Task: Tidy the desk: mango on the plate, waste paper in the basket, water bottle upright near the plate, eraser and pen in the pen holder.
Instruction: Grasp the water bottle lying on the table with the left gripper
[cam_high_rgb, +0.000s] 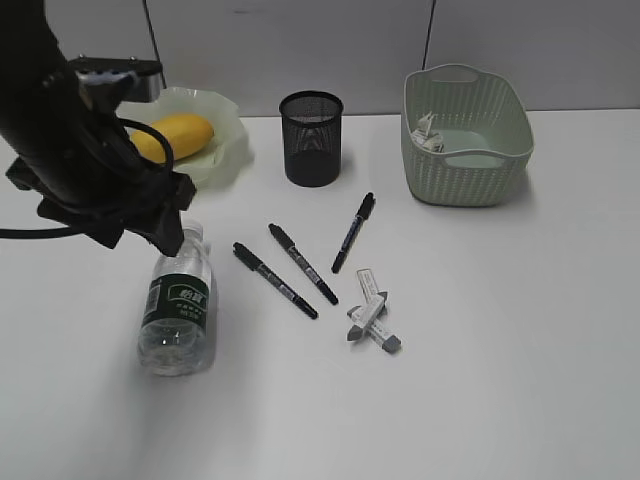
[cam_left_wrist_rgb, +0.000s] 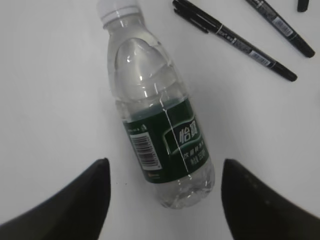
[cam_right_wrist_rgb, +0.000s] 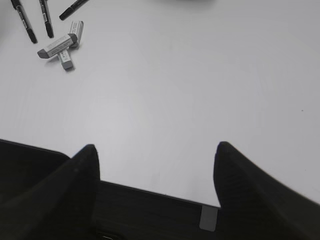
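The water bottle (cam_high_rgb: 180, 305) (cam_left_wrist_rgb: 159, 110) lies on its side on the desk (cam_high_rgb: 480, 330), cap pointing away. My left gripper (cam_high_rgb: 150, 225) (cam_left_wrist_rgb: 165, 166) hangs above it, open, a finger on either side of the bottle's base without touching. The mango (cam_high_rgb: 175, 136) rests on the plate (cam_high_rgb: 232, 150) at the back left. Crumpled waste paper (cam_high_rgb: 428, 130) sits in the basket (cam_high_rgb: 470, 160). Three pens (cam_high_rgb: 300, 263) and three erasers (cam_high_rgb: 370, 322) (cam_right_wrist_rgb: 59, 46) lie in the middle, in front of the pen holder (cam_high_rgb: 311, 137). My right gripper (cam_right_wrist_rgb: 155, 148) stands open and empty over the desk's front edge.
The desk's near edge (cam_right_wrist_rgb: 165, 192) shows as a dark strip below the right fingers. The left arm (cam_high_rgb: 50, 120) leans over the back left corner, partly covering the plate. Pens (cam_left_wrist_rgb: 235, 41) lie just right of the bottle's cap.
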